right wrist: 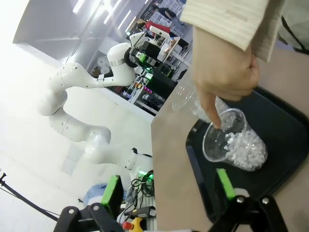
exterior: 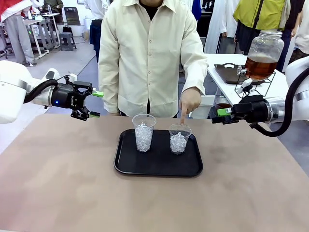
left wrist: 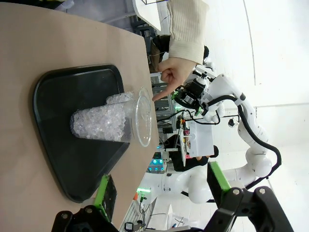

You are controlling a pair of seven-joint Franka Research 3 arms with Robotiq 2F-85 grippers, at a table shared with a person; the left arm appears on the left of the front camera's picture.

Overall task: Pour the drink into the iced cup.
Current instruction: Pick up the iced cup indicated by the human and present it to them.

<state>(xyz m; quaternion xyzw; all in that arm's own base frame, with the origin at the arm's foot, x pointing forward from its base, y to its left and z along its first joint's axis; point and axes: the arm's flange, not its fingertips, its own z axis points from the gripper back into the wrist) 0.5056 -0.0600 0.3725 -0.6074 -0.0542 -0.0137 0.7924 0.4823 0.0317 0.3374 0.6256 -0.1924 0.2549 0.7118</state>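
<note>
Tan table (exterior: pixel 58 193), black tray (exterior: pixel 157 165), iced cup (exterior: pixel 178 140) (white table (exterior: pixel 226 89) behind).

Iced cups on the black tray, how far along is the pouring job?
Done: a taller clear plastic cup of ice and a shorter cup stand on the black tray. In hand: the person's hand points at the shorter cup; left gripper and right gripper hover open, empty. Left: all the pouring; the amber drink sits in the round glass jar, neither cup has any.
</note>
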